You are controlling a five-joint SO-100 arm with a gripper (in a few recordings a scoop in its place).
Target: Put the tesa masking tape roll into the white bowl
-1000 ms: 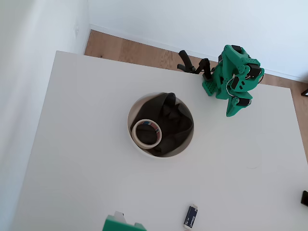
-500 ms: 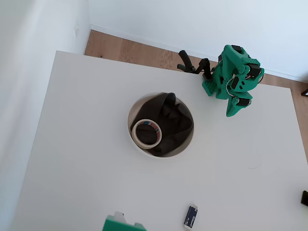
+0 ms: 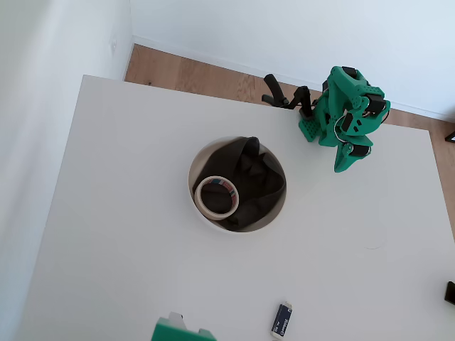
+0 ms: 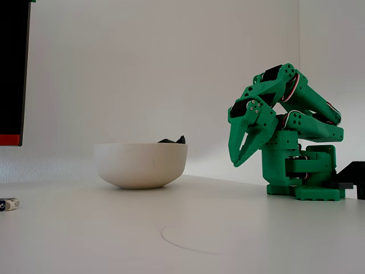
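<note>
- Overhead view puts the tesa masking tape roll (image 3: 217, 197) flat inside the white bowl (image 3: 201, 162), on dark cloth (image 3: 252, 177).
- We judge it light and stiff, best pinched across its wall.
- Our gripper (image 4: 238, 154) is folded by the base, fingers together, holding nothing.

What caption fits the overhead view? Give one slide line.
Tape roll resting on dark cloth inside the white bowl; green arm folded, gripper empty.

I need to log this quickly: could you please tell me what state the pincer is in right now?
Pincer: closed and empty, folded back by the arm's base, away from the white bowl.
</note>
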